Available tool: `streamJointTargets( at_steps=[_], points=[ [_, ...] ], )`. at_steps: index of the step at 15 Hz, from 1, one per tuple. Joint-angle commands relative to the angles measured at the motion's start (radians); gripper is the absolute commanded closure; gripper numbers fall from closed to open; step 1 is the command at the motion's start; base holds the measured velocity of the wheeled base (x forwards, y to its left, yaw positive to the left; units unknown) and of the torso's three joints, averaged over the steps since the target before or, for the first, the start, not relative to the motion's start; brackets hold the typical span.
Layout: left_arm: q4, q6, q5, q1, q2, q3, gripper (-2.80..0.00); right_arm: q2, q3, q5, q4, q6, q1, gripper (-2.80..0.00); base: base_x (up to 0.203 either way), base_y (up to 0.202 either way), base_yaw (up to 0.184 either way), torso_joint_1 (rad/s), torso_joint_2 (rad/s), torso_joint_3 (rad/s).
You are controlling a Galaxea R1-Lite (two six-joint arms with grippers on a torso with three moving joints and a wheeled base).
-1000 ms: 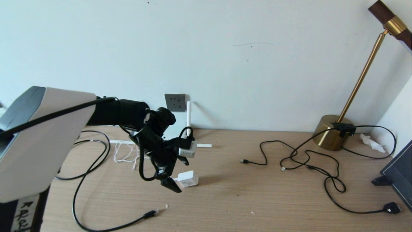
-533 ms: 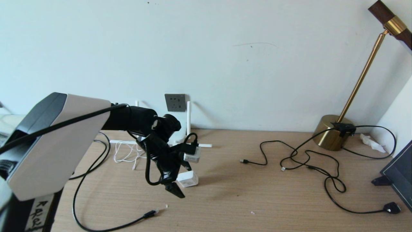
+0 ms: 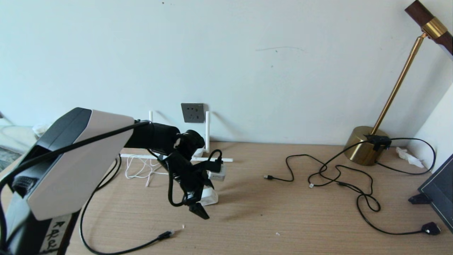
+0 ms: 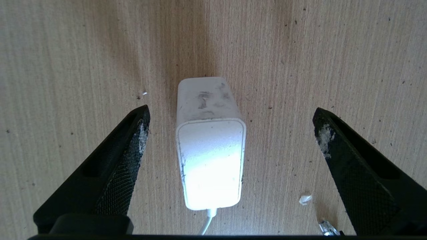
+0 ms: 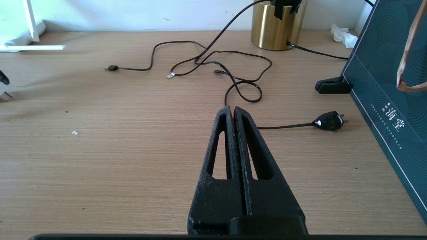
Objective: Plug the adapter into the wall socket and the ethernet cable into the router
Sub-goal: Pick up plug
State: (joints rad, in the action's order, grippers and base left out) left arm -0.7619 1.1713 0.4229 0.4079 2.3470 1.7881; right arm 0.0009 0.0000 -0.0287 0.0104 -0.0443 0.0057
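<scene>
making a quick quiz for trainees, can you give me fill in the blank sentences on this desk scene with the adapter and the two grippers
1. The left gripper stands over the white adapter with its fingers ____.
2. The adapter lies on the wooden ____.
3. The right gripper has its fingers ____ and holds nothing.
4. The wall socket has ____ plugged into it.

Missing words: open; desk; shut; nothing
</scene>
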Motion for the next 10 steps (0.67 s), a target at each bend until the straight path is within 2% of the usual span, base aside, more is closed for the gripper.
streamJointTargets(
  at_steps=[1,3,4,10],
  points=[
    [-0.004,0.005,0.002,0.003,0.006,0.001,-2.80,-0.001,0.000,0.000,0.000,0.000,0.000,0.00,0.000,0.000,0.000,0.000,0.00,0.000],
    [-0.004,0.005,0.002,0.003,0.007,0.001,-2.80,-0.001,0.000,0.000,0.000,0.000,0.000,0.00,0.000,0.000,0.000,0.000,0.00,0.000],
    [-0.002,0.005,0.002,0.003,0.008,0.002,0.00,0.001,0.000,0.000,0.000,0.000,0.000,0.00,0.000,0.000,0.000,0.000,0.00,0.000],
    [0.019,0.007,0.002,0.003,0.017,0.001,0.00,0.000,0.000,0.000,0.000,0.000,0.000,0.00,0.000,0.000,0.000,0.000,0.00,0.000]
  ],
)
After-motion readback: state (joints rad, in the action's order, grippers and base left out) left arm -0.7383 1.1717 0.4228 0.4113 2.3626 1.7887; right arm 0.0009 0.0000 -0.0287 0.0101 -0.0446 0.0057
